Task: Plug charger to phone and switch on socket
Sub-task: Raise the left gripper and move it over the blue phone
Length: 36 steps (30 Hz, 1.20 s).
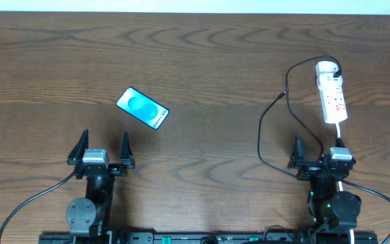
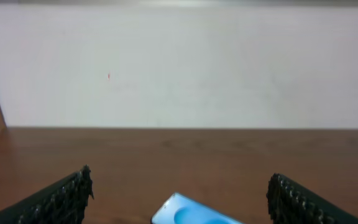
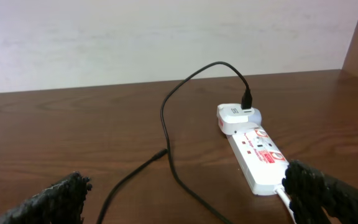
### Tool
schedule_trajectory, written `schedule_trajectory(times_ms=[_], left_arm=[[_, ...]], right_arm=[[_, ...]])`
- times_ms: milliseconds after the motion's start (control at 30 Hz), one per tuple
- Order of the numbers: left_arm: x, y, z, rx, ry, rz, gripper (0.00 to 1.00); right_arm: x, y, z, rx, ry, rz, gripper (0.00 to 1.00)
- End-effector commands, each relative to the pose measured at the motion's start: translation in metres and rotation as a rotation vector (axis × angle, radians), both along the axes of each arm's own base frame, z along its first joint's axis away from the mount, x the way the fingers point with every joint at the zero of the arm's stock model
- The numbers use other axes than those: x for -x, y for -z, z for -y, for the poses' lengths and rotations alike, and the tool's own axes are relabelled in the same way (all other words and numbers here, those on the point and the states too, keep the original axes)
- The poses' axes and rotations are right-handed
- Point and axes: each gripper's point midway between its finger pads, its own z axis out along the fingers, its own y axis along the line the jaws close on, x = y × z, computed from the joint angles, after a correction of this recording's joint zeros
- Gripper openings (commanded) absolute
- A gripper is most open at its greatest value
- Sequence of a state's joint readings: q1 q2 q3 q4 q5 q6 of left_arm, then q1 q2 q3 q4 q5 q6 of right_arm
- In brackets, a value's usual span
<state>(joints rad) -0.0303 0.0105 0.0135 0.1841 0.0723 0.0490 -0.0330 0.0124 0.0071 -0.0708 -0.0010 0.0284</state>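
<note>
Left gripper and right gripper both spread wide, holding nothing!
The phone lies flat left of centre, probably slick and thin. The charger loops limp at right, plug tip left of the socket. Likely best to pinch that stiff tip, not the floppy cable.

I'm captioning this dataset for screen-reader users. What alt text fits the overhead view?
Overhead of a wooden table: a blue-screened phone lies angled ahead of the open left gripper, unplugged. On the right, a white power strip lies ahead of the open right gripper, a thin black charger cable looping from its far end.
</note>
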Motion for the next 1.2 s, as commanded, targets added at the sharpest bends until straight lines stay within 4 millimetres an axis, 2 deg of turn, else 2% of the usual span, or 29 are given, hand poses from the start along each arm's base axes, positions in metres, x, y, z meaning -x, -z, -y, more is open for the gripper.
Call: schedule_trajectory(times_ms=[0,367,500,600,667,767,800,900,1033,1167], left_arm=[[0.009,-0.042,0.001,0.013,0.005,0.113,0.91],[0.035,-0.133,-0.001,0.018,0.001,0.279,0.91],[0.030,-0.168,-0.001,0.019,0.002,0.277,0.91],[0.015,-0.189,0.000,0.050,0.009,0.218,0.91],[0.001,-0.196,0.004,0.107,0.038,0.134,0.91],[-0.018,-0.210,0.025,0.156,0.157,-0.030,0.91],[-0.022,-0.213,0.027,0.183,0.166,-0.070,0.91],[-0.033,-0.218,0.028,0.234,0.156,-0.211,0.91],[-0.046,-0.213,0.025,0.243,0.114,-0.405,0.91],[-0.065,-0.207,0.021,0.222,0.070,-0.528,0.91]], right_arm=[[0.000,0.001,-0.002,0.019,-0.011,-0.001,0.99],[0.000,0.001,-0.002,0.019,-0.011,-0.001,0.99],[0.000,0.001,-0.002,0.019,-0.011,-0.001,0.99],[0.000,0.001,-0.002,0.019,-0.011,-0.001,0.99],[0.000,0.001,-0.002,0.019,-0.011,-0.001,0.99],[0.000,0.001,-0.002,0.019,-0.011,-0.001,0.99],[0.000,0.001,-0.002,0.019,-0.011,-0.001,0.99],[0.000,0.001,-0.002,0.018,-0.011,-0.001,0.99],[0.000,0.001,-0.002,0.019,-0.011,-0.001,0.99],[0.000,0.001,-0.002,0.019,-0.011,-0.001,0.99]])
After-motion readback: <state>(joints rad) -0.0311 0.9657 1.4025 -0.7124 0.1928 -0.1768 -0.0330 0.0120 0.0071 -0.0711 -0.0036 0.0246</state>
